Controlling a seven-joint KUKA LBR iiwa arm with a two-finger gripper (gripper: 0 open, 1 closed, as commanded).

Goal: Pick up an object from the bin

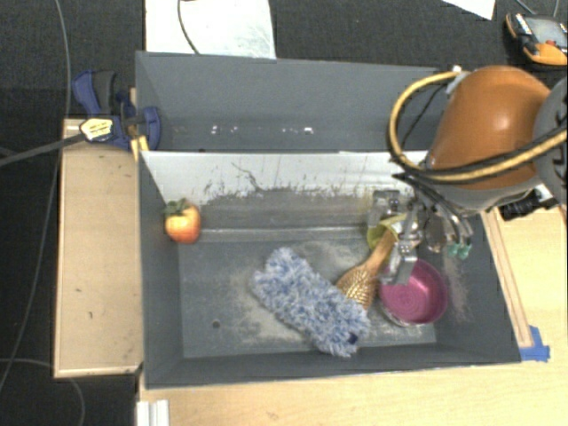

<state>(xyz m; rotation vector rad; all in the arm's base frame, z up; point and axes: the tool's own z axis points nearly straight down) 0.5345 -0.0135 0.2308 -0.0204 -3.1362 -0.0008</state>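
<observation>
At the bin's right end: gripper (406, 254) hangs low over the back-left rim of a round magenta bowl (419, 300), under the arm's orange cover (493, 122).
Gripper state: cannot tell how far open it is, nor whether it has hold of anything; the tip is too cluttered to read.
Magenta bowl: upright on the floor of the bin (222, 318), right side, near the front wall.
Beside the gripper: tan brush (362, 282) lies slanted, its head touching the bowl's left edge; small yellow-green piece (382, 233) just behind it.
Bin centre: blue fluffy duster (306, 302), lying diagonally, just beside the brush head.
Far left: small red-yellow apple (182, 224) against the back wall, well apart from the rest.
</observation>
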